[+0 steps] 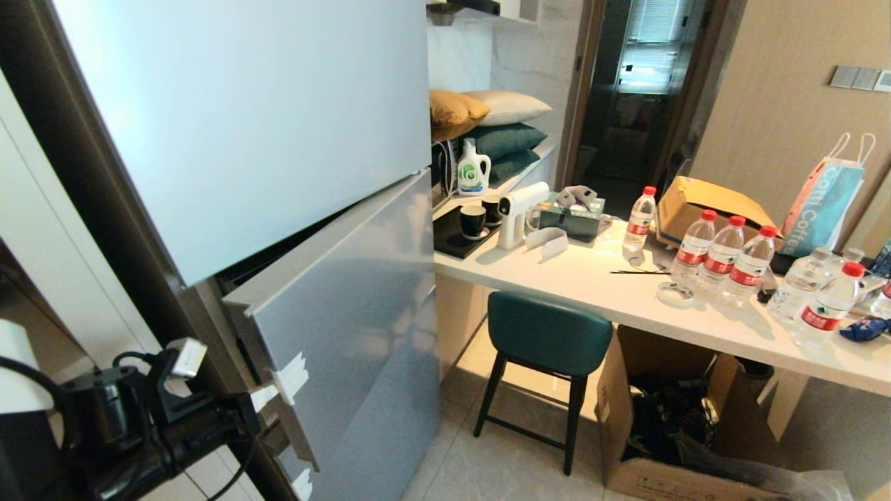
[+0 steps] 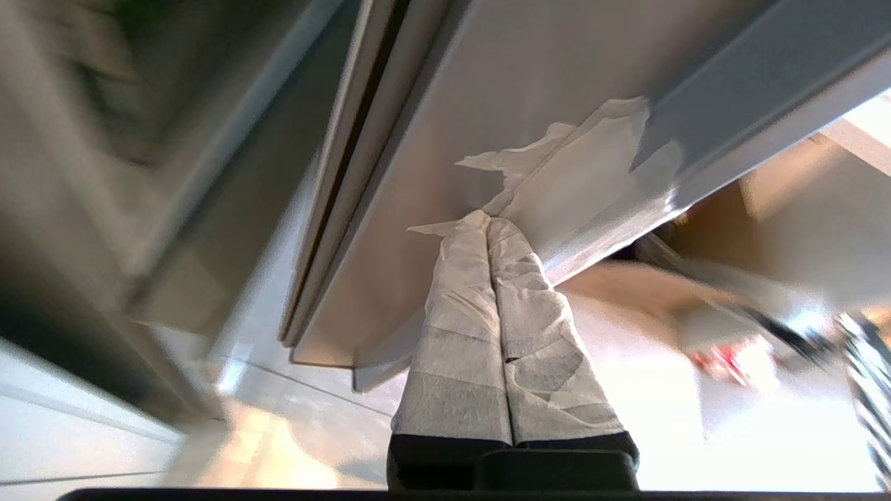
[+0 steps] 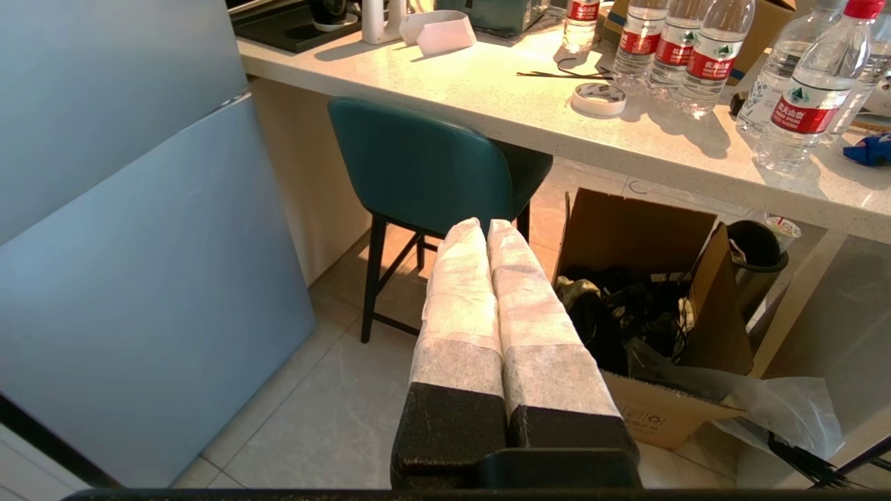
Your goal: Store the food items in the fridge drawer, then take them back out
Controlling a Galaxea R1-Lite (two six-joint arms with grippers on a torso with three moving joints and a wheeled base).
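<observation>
My left claw (image 2: 487,224) is pinched together against the taped edge of the fridge door (image 1: 348,292); could slip off the tape (image 2: 585,174) and lose the door.

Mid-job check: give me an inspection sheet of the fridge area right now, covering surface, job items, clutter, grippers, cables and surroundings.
Surface: white counter, crowded.
Job's things: potato, pepper and clear bin, nothing seen; lower fridge door stands ajar with white tape on its edge.
Clutter: water bottles, cups, spray gun, tape roll.
Grippers: left gripper fingers shut, tips at the taped door edge; right gripper shut, idle over the floor.
Cables: black lead on the left arm.
Surroundings: green stool, open cardboard box.
</observation>
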